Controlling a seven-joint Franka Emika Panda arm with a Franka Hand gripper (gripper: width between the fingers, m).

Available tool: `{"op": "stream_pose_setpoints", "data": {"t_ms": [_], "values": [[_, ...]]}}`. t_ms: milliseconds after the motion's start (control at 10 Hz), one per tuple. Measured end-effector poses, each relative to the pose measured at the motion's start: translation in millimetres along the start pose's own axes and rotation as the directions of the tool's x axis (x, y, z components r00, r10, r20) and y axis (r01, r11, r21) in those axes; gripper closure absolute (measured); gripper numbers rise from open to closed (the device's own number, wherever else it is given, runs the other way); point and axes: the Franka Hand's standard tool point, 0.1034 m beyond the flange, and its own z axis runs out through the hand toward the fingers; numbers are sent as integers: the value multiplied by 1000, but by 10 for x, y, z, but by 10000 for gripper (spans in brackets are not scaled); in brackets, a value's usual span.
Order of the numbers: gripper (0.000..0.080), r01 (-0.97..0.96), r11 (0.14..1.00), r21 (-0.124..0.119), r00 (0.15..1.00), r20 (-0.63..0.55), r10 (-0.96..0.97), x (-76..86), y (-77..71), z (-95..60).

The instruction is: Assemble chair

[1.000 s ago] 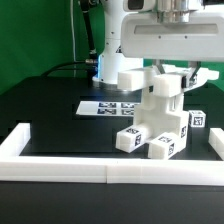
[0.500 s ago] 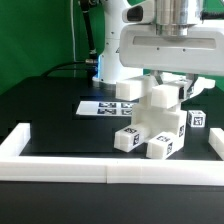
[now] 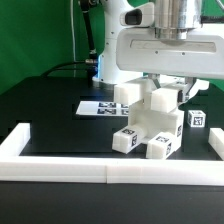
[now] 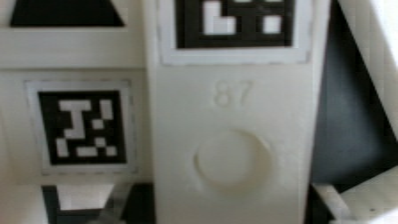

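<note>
Tool [image 3: 168, 90] drifted sideways, chair [image 3: 150, 126] gripped directly beneath (upper block)

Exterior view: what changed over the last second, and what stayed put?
The gripper, closed on the chair, came down and shifted slightly toward the exterior view's left. The chair's upper blocks sank with it, while its legs hardly moved. Nothing was let go. The loose cube, marker board and border wall stayed as they were.
</note>
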Motion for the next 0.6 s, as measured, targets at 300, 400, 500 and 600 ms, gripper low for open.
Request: {"op": "stream_pose_setpoints", "data": {"t_ms": [300,400,500,600], "values": [[509,20,1000,-3,1000,-3,-20,13,3,49],[509,21,1000,-1,1000,-11,-21,33,19,51],[509,23,1000,2,1000,-20,-23,52,25,54],[509,25,1000,1,999,-21,-25,52,22,61]]}}
